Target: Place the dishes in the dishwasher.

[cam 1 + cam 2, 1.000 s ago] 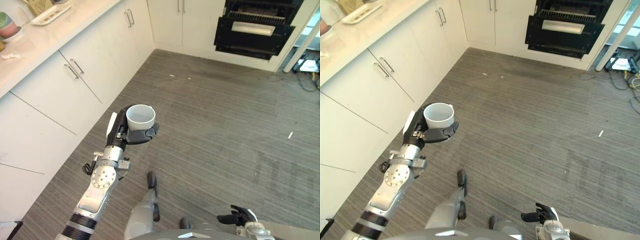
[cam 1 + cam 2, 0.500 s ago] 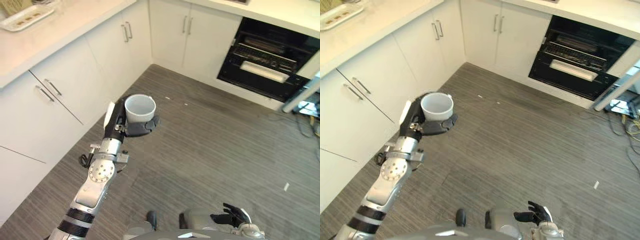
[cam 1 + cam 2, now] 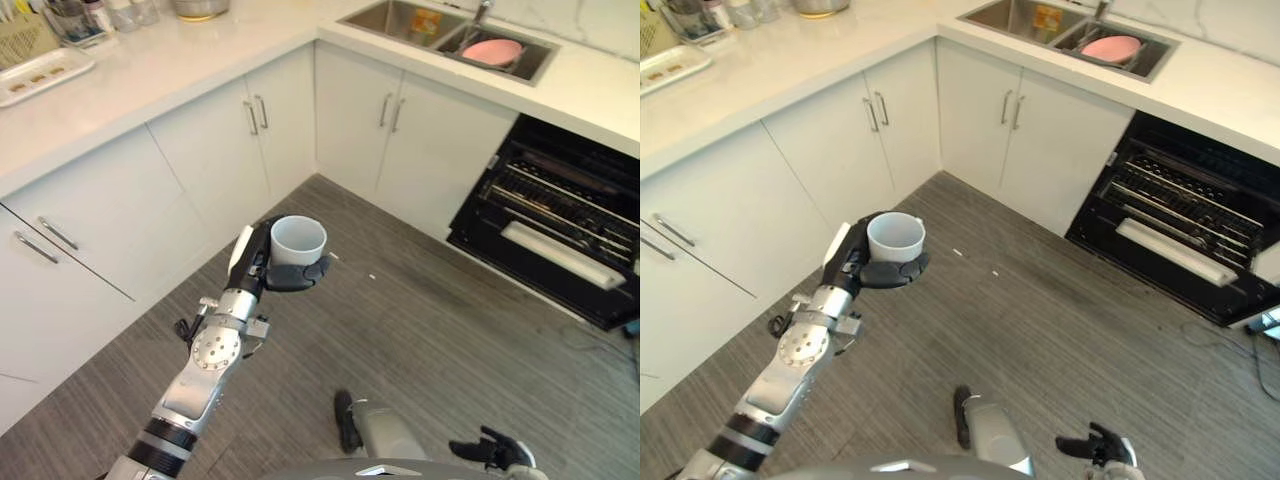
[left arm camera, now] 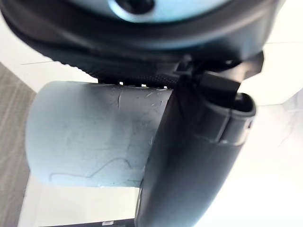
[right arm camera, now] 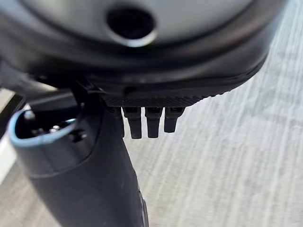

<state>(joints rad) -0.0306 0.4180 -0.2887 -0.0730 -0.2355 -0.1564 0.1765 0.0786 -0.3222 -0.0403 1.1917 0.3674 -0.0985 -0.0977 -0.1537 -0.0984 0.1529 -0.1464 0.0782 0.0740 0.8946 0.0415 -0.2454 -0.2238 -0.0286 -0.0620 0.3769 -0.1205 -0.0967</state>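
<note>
1. I see my left hand (image 3: 262, 268) held up in front of me, over the floor (image 3: 440, 340).
2. Its fingers and thumb are curled round a white cup (image 3: 298, 240). The cup stands upright, with its open mouth up.
3. In the left wrist view the cup (image 4: 94, 132) sits tight between the thumb and the palm, so I think the hold is good.
4. My right hand (image 3: 1095, 445) hangs low by my side. Its fingers look loose and spread, and it holds nothing.
5. The dishwasher (image 3: 560, 235) is the black box under the counter (image 3: 590, 85), off to my right. Its door is open and I can see the wire racks inside.
6. The cup is well apart from the dishwasher. So the cup is picked up, but it is not put away yet.
7. I think I have to go across the floor to the open door and set the cup in a rack.
8. There is more to do after that. A pink dish (image 3: 492, 51) lies in the sink (image 3: 410, 20), near the dishwasher.
9. A white tray (image 3: 40, 75) rests on the counter to my left, with some jars behind it.
10. So I think the job is only near its start.
</note>
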